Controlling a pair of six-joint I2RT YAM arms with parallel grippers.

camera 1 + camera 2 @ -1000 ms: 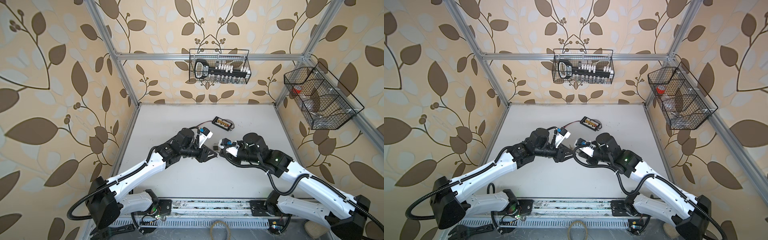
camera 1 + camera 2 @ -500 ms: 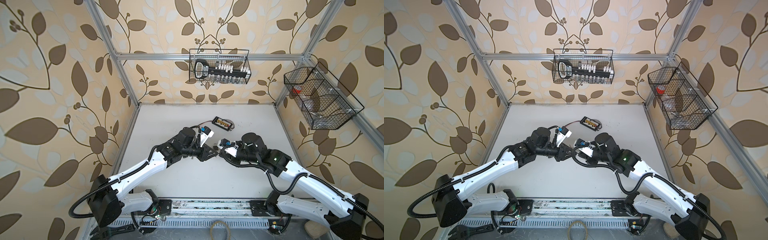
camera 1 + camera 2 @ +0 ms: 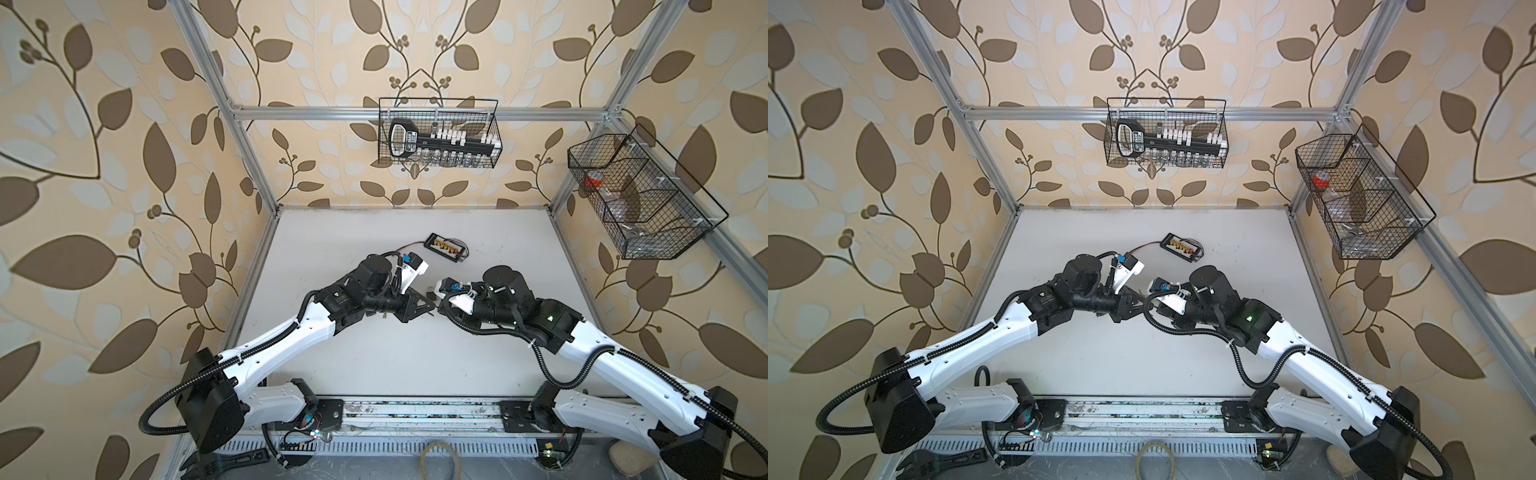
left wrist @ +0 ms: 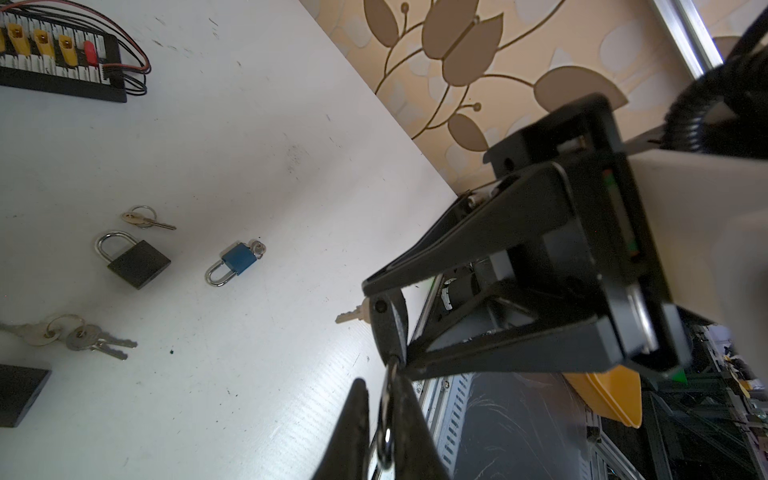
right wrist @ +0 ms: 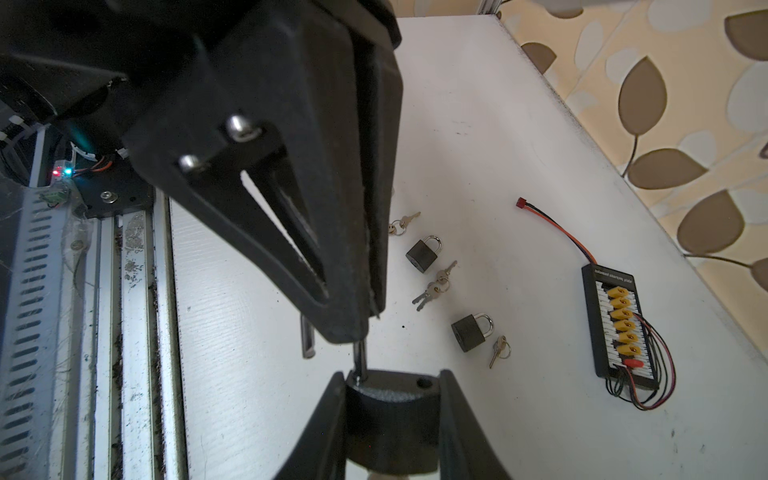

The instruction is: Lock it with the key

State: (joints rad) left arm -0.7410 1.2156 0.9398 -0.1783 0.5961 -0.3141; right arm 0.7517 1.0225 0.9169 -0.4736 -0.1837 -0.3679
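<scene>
A black padlock [image 5: 392, 411] sits between the fingers of my right gripper [image 5: 392, 374], which is shut on its body. Its shackle [image 5: 360, 357] stands open, with one leg in the body and the other hole empty. A silver key [image 4: 351, 318] sticks out of the padlock's underside [image 4: 388, 324]. My left gripper [image 4: 380, 386] is closing round the shackle [image 4: 386, 419], whose metal bar lies between the fingertips. In both top views the left gripper [image 3: 430, 308] [image 3: 1138, 302] meets the right gripper [image 3: 438, 293] [image 3: 1152, 296] above mid-table, and the lock is mostly hidden.
On the white table lie a black padlock [image 4: 137, 262], a blue padlock [image 4: 235, 262] with a key in it, another black padlock [image 5: 471, 330], loose keys [image 4: 147, 218] [image 4: 83, 336] and a connector board [image 3: 446, 248]. Wire baskets [image 3: 438, 133] [image 3: 640, 195] hang on the walls.
My left gripper has edged toward the right gripper and its jaws have narrowed round the shackle. The right arm has hardly moved and keeps hold of the padlock.
</scene>
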